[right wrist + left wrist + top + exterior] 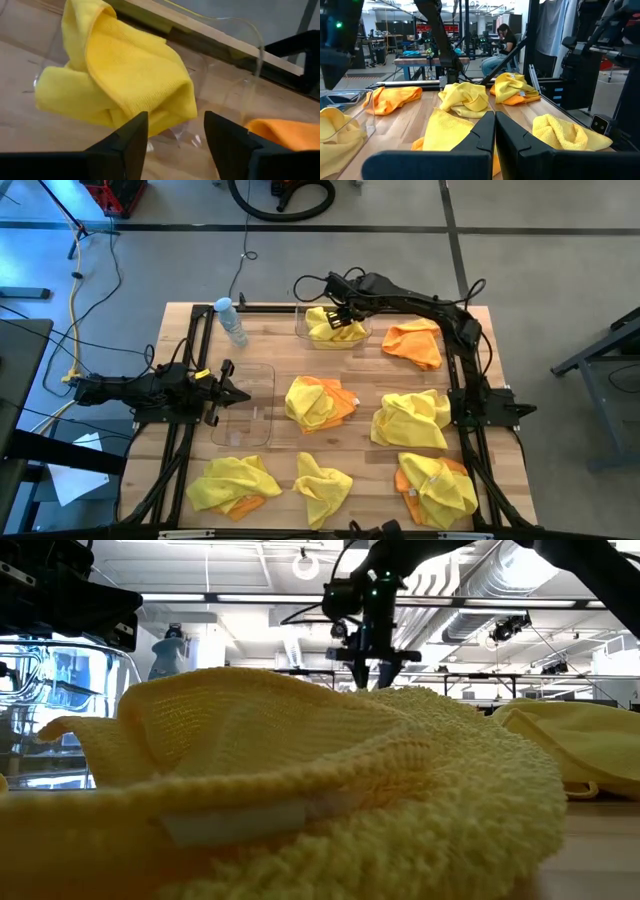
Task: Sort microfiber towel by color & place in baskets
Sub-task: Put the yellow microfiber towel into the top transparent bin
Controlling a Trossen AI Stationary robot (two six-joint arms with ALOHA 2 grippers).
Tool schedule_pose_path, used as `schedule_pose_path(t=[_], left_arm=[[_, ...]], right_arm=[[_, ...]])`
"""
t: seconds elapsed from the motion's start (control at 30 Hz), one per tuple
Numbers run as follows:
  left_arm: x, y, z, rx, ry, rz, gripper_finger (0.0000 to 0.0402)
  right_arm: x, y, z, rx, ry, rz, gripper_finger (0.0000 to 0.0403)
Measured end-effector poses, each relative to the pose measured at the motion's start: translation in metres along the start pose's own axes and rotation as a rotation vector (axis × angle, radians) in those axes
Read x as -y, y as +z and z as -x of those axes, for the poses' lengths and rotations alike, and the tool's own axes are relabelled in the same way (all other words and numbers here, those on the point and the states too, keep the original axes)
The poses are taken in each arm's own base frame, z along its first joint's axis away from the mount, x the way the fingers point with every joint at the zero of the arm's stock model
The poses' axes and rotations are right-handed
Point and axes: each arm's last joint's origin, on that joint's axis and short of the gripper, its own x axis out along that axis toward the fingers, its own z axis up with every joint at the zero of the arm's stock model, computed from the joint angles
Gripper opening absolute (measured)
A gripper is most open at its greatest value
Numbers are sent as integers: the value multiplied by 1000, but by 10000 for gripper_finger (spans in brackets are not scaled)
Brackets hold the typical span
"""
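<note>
Now | right pincer [172,137] spread wide, empty, over yellow towel [125,80] in basket [300,332] | left pincer [495,131] closed, empty

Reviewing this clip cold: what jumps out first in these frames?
Bright yellow and orange towel bundles scattered over the wooden table. At the far edge, the right gripper hangs open over a clear basket holding a yellow towel. The left gripper, shut, waits over the second clear basket, which looks empty.
</note>
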Motion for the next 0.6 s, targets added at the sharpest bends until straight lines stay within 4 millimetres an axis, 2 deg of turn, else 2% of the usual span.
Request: schedule_pose_path(t=[0.27,0.6], left_arm=[[0,0,0,0,0,0,1],[0,0,0,0,0,2,1]], right_arm=[[-1,-20,38,27,-29,81,207],[-16,-71,118,204,30,223,206]])
